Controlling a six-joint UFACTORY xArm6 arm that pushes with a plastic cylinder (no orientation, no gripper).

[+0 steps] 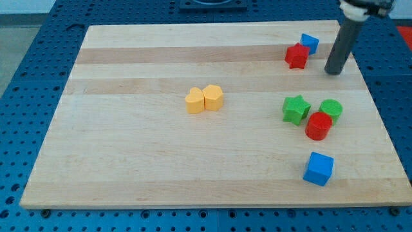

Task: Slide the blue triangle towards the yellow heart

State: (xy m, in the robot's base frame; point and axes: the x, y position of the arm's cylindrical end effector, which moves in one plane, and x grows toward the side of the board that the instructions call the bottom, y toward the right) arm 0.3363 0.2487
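Sitting upper right, my tip (333,72) has no jaws, touches nothing, just right of the blue triangle (310,42); yellow heart (194,101) mid-frame.

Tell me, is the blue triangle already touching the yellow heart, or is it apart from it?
Apart. The blue triangle sits near the view's top right against the red star; the yellow heart lies mid-board.

The heart (194,101) touches the hexagon (214,97) at its right; the triangle (310,42) lies far right, beside the tip (333,72).
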